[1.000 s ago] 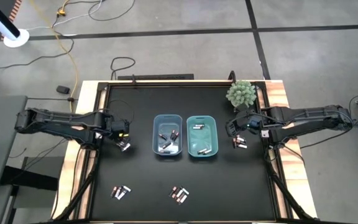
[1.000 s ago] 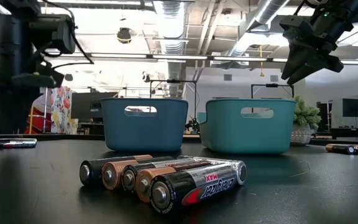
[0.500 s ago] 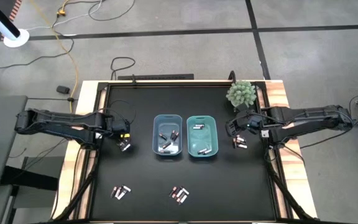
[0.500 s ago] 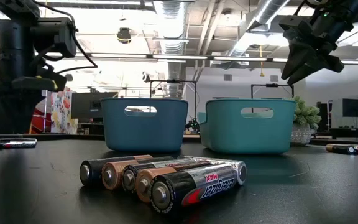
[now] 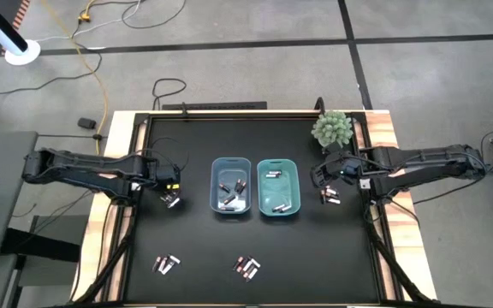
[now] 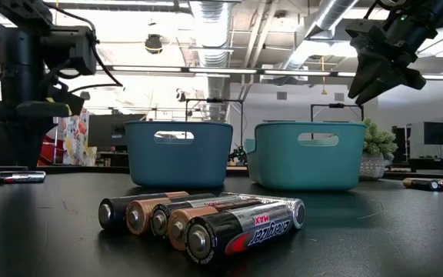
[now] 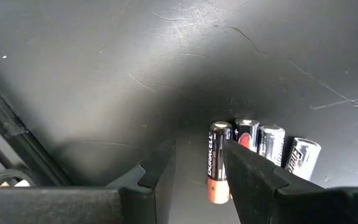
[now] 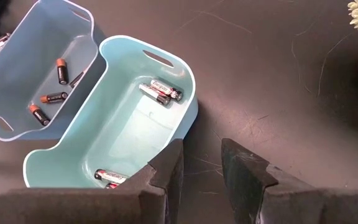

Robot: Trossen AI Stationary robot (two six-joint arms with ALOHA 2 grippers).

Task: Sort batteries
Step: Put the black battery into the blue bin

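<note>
Batteries lie in small groups on the black table: one group point(image 5: 172, 202) below my left gripper point(image 5: 166, 186), one point(image 5: 330, 196) near my right gripper point(image 5: 322, 175), and two at the near edge point(image 5: 167, 263) point(image 5: 246, 268). More lie in the blue bin point(image 5: 231, 186) and the teal bin point(image 5: 278, 186). My left gripper point(image 7: 199, 171) is open and hovers over its group, its fingers on either side of a copper-ended cell point(image 7: 218, 163). My right gripper point(image 8: 201, 177) is open and held high point(image 6: 375, 69), right of the teal bin point(image 8: 114, 118).
A small potted plant point(image 5: 332, 128) stands at the far right, just beyond my right arm. The two bins sit side by side mid-table. The near-edge cells point(image 6: 206, 219) lie close in front of the low camera. Bare black surface lies between the groups.
My left gripper has come down toward the group of batteries on the table's left side. The right arm and all the batteries have kept still.
</note>
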